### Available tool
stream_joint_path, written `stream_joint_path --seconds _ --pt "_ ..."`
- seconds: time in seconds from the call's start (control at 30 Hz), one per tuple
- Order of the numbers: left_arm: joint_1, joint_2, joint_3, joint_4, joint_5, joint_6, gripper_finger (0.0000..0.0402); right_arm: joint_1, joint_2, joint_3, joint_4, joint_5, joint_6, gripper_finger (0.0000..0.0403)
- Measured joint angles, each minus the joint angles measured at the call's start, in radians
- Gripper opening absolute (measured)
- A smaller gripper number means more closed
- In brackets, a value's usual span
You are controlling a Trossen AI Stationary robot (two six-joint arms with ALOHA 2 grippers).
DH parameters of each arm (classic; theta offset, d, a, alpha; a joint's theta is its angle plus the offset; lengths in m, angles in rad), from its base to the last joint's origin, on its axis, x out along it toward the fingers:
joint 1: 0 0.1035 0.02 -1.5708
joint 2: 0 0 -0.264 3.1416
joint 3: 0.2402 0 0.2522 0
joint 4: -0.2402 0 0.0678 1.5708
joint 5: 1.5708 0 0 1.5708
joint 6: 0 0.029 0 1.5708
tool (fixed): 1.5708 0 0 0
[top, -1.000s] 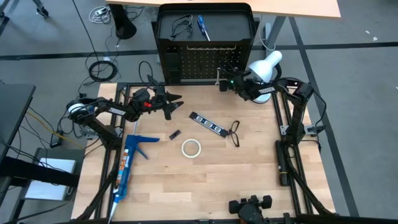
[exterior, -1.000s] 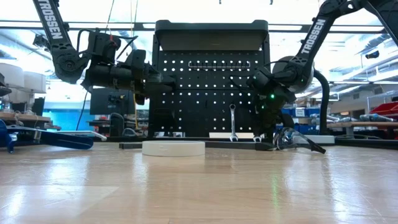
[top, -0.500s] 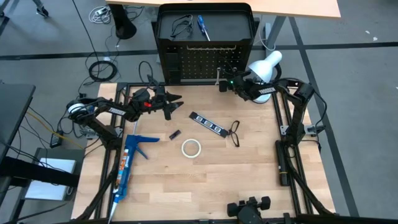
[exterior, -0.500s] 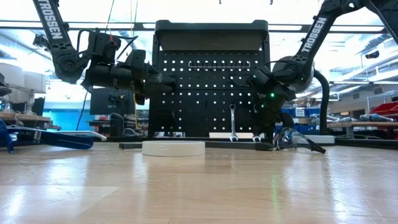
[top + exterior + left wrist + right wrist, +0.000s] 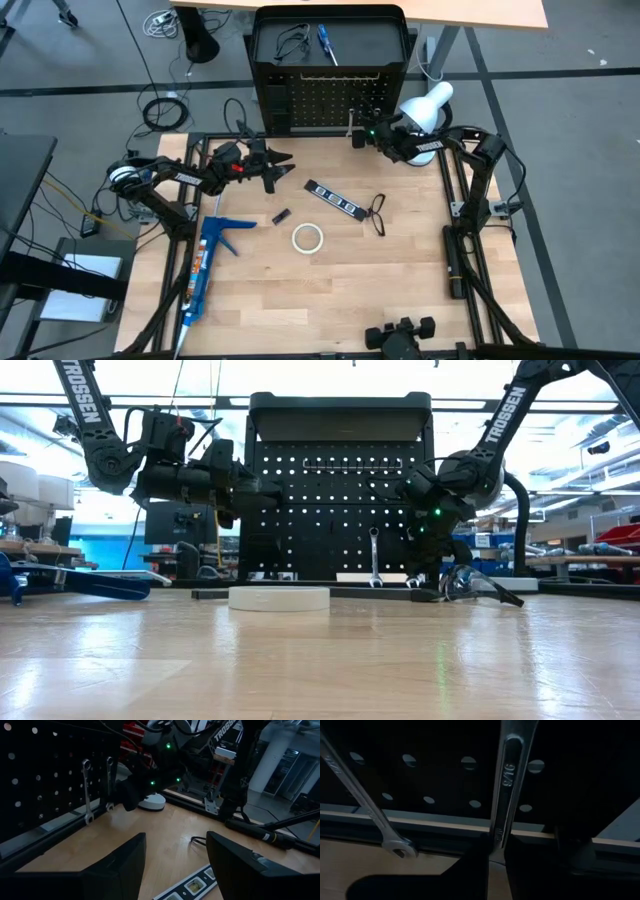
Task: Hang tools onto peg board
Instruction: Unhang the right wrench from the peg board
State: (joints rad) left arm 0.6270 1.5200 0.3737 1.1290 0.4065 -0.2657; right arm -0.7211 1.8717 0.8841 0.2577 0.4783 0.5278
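Though hidden from above, wrench (image 5: 512, 775) marked 9/16 against peg board (image 5: 440, 740)

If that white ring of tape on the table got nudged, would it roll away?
Probably not: the white tape ring lies flat on the table, so it would likely slide. It looks light and stiff. Tipped onto its edge, it could well roll.

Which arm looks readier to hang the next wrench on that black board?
The right. Its gripper is at the peg board, shut on a wrench. The left gripper hovers open and empty over the table.
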Motion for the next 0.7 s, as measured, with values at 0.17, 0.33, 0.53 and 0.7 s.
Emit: stream_joint_path --seconds 0.17,0.33,0.53,0.7 --pt "0.000 0.000 0.000 -0.001 0.000 0.000 0.0213 0.013 0.000 0.000 -0.003 0.032 -0.003 0.0054" --pt "0.000 0.000 0.000 -0.002 0.000 0.000 0.0213 0.021 0.000 0.000 -0.002 0.053 -0.013 0.0054" --pt "0.000 0.000 0.000 -0.002 0.000 0.000 0.0213 0.027 0.000 -0.001 0.001 0.057 -0.029 0.0053" --pt "0.000 0.000 0.000 -0.005 0.000 0.001 0.0213 0.027 -0.005 -0.001 -0.001 0.055 -0.035 0.0052"
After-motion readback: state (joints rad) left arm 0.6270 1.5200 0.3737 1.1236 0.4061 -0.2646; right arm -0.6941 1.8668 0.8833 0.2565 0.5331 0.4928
